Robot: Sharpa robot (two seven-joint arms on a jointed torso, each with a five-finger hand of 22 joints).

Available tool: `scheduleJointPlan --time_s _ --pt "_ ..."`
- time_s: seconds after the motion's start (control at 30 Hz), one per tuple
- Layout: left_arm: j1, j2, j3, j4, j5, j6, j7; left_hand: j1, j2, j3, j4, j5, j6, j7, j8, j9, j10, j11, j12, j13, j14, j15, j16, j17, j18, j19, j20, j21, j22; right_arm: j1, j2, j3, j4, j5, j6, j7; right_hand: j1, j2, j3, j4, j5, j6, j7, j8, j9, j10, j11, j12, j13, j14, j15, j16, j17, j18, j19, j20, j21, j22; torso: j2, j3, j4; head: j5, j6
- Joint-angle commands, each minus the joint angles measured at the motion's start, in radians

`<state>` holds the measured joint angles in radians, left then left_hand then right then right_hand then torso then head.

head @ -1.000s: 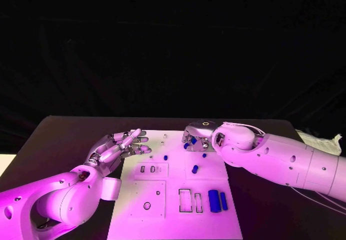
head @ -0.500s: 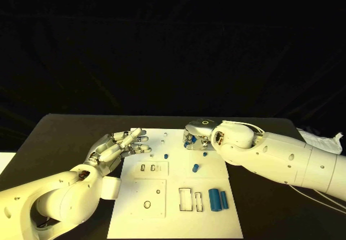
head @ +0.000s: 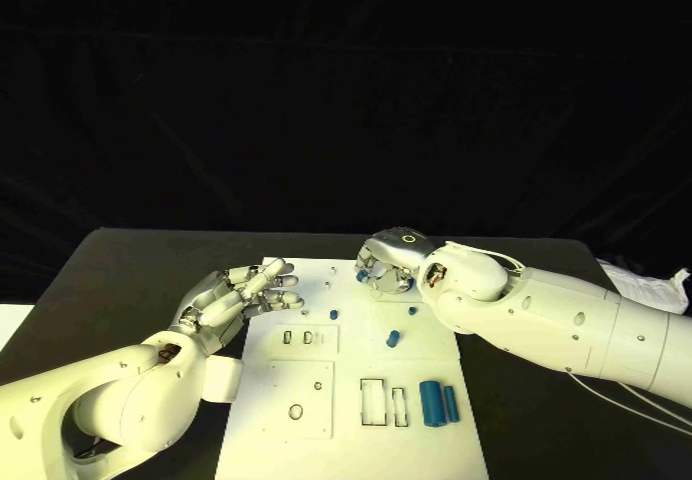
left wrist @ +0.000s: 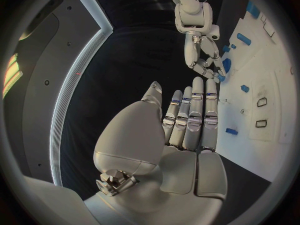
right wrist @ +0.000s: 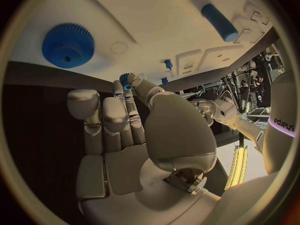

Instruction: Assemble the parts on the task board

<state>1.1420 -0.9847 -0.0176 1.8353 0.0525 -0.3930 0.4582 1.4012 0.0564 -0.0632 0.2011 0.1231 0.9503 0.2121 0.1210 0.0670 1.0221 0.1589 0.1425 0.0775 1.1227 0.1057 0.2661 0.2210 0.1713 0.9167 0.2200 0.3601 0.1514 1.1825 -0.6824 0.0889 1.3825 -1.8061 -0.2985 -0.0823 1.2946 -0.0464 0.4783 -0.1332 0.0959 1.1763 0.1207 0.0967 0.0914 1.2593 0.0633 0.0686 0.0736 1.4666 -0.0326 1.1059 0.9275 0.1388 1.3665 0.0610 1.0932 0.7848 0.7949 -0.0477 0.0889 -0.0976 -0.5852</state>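
Small blue gear (right wrist: pixel 68 45) held in right hand (right wrist: pixel 134 135), between thumb and fingers. Likely light, rigid plastic; best pinched across toothed rim. Left hand (head: pixel 238 295) spread, empty.

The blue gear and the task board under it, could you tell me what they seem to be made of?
The blue gear looks like moulded or printed plastic: even matte blue, fine regular teeth, no metallic glint. The task board looks like matte white plastic or a painted plate, flat with shallow recessed outlines; which one, I cannot tell.
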Motion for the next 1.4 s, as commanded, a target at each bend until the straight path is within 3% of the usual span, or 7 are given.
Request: scheduleJointPlan --time_s 0.03,0.27,0.4,0.57,0.8,1.4 --pt "0.001 0.003 0.001 0.003 0.001 0.025 0.002 0.014 0.001 0.002 -0.007 0.004 0.002 0.004 -0.007 -0.002 -0.003 0.004 -0.005 -0.001 0.003 0.003 -0.005 0.001 0.012 0.01 0.0 -0.005 -0.002 0.002 0.02 0.001 -0.016 -0.01 -0.08 -0.009 0.023 0.016 0.015 0.006 0.009 -0.001 0.001 -0.004 0.025 0.012 -0.009 -0.007 0.001 0.024 -0.001 0.007 0.003 -0.01 -0.004 0.001 0.01 0.005 0.002 -0.0015 0.0013 0.0 0.004" --pt "0.001 0.005 0.001 0.005 0.001 0.026 0.0 0.014 0.001 0.002 -0.008 0.004 0.002 0.004 -0.007 -0.002 -0.003 0.004 -0.005 -0.001 0.003 0.003 -0.005 0.002 0.012 0.01 0.0 -0.005 -0.002 0.006 0.08 0.001 -0.073 -0.009 -0.096 -0.014 0.02 0.011 0.021 0.009 0.015 -0.005 0.003 -0.008 0.027 0.006 -0.007 -0.008 -0.001 0.023 0.001 0.011 0.005 -0.01 -0.007 0.003 0.016 0.011 0.006 -0.0015 0.0054 0.001 0.009" --pt "0.001 0.005 0.001 0.007 0.001 0.026 0.0 0.014 0.001 0.002 -0.008 0.004 0.002 0.004 -0.007 -0.002 -0.003 0.004 -0.005 -0.001 0.003 0.003 -0.005 0.002 0.012 0.01 0.0 -0.005 -0.002 0.007 0.114 0.001 -0.11 -0.009 -0.096 -0.015 0.018 0.008 0.023 0.011 0.015 -0.007 0.004 -0.009 0.028 0.003 -0.006 -0.008 -0.001 0.023 0.002 0.014 0.007 -0.01 -0.009 0.003 0.018 0.013 0.01 -0.0043 0.0128 -0.003 0.008" --pt "0.002 0.005 0.001 0.008 0.001 0.026 -0.001 0.016 0.002 0.002 -0.01 0.004 0.003 0.004 -0.008 -0.002 -0.002 0.004 -0.007 -0.001 0.003 0.003 -0.006 0.003 0.012 0.011 0.0 -0.006 -0.002 0.008 0.139 0.001 -0.138 -0.006 -0.092 -0.014 0.016 0.007 0.024 0.012 0.014 -0.007 0.004 -0.01 0.028 0.002 -0.006 -0.008 -0.002 0.023 0.002 0.016 0.01 -0.01 -0.009 0.004 0.02 0.014 0.013 -0.0067 0.0163 -0.007 0.009" --pt "0.002 0.009 0.001 0.008 0.001 0.027 0.0 0.016 0.002 0.002 -0.01 0.004 0.003 0.004 -0.008 -0.002 -0.002 0.004 -0.007 -0.001 0.003 0.003 -0.006 0.003 0.012 0.011 0.0 -0.006 -0.002 0.008 0.161 0.001 -0.165 -0.006 -0.078 -0.025 0.016 0.007 0.024 0.013 0.014 -0.008 0.005 -0.01 0.029 0.002 -0.006 -0.008 -0.002 0.023 0.002 0.018 0.013 -0.01 -0.01 0.004 0.021 0.015 0.019 -0.0096 0.0175 -0.01 0.011" --pt "0.002 0.01 0.001 0.008 0.001 0.028 -0.002 0.016 0.002 0.002 -0.01 0.004 0.003 0.004 -0.008 -0.002 -0.002 0.004 -0.007 -0.001 0.003 0.003 -0.006 0.003 0.012 0.011 0.0 -0.006 -0.002 0.008 0.181 0.0 -0.193 -0.019 -0.015 -0.061 0.002 -0.005 0.024 0.028 0.003 -0.016 0.006 -0.018 0.032 -0.011 -0.003 -0.009 -0.004 0.019 0.006 0.019 0.009 -0.009 -0.019 0.008 0.026 0.016 0.021 -0.0098 0.019 -0.011 0.007"
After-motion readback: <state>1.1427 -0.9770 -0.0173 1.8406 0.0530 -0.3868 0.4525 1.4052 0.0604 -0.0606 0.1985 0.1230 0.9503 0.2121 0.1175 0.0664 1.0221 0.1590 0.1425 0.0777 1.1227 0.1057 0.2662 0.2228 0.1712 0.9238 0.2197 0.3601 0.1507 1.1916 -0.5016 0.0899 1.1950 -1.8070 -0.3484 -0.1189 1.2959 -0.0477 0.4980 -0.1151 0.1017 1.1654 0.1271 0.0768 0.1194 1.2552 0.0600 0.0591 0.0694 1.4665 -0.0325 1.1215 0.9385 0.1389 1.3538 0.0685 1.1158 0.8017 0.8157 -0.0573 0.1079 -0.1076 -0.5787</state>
